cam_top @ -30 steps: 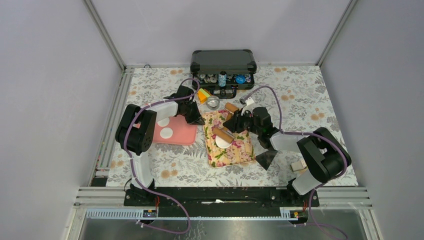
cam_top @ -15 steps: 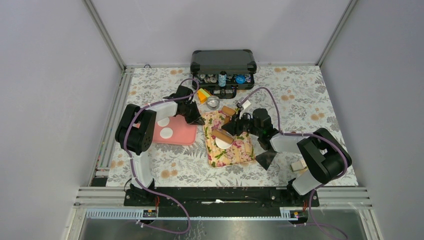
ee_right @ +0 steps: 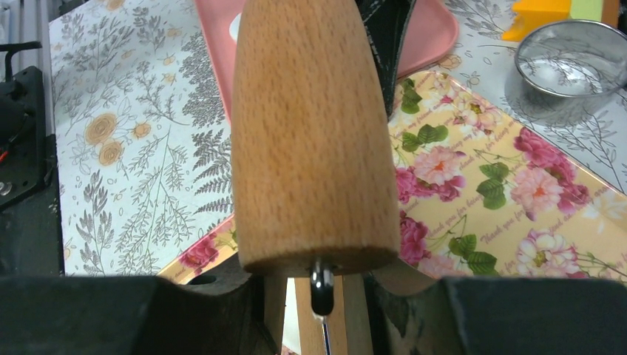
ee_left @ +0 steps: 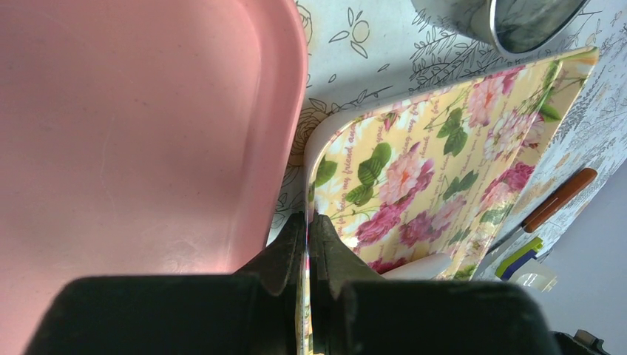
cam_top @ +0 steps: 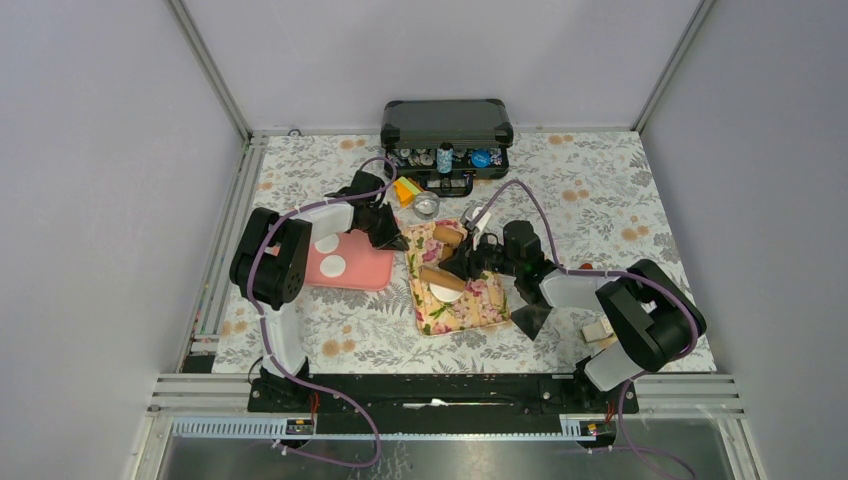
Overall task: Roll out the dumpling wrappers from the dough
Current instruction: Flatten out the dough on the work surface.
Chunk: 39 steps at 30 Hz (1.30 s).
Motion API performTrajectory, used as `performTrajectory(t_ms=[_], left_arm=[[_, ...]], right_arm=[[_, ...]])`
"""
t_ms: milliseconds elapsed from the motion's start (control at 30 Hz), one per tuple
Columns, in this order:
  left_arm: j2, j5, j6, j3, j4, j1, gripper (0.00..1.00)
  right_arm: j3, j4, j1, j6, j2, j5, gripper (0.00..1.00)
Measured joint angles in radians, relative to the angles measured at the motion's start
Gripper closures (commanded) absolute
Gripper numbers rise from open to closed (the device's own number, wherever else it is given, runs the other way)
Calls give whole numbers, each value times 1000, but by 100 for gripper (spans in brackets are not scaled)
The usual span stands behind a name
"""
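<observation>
Judging by what's laid out, I'd say this is past the halfway mark. Two finished dumpling wrappers (cam_top: pixel 327 243) sit flat on the pink tray (cam_top: pixel 372 272) toward the left edge of the surface (cam_top: pixel 600 200). A third piece of dough (cam_top: pixel 444 292) is on the floral board (cam_top: pixel 470 305) about mid-surface. It already looks pretty flat and round, with the rolling pin (cam_top: pixel 441 277) lying over its far side. My guess is it needs a few more passes and then a move to the tray. I can't spot any unrolled lumps anywhere, so it may be the last one. The left end effector (ee_left: pixel 307 240) is clenched on the board's left edge, pinning it down just beside the tray. The right end effector (ee_right: pixel 319 303) is grasping the rolling pin by its handle frame. As for direction, the dough is a flat disc, partly hidden under the roller, so there's no real long axis I can make out. The roller's long axis runs across the board, roughly parallel to the near edge, with the right end tipped slightly nearer.
</observation>
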Motion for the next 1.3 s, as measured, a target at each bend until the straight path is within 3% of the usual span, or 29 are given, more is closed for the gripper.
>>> performTrajectory(t_ms=[900,1300], left_arm=[[0,8,4,0,-7,5,100],[0,9,5,1,-12,17,100]], right_arm=[[-19,-123,42,-333,-69,-208,100],[-40,-210,57,-363,-84,-325,100]])
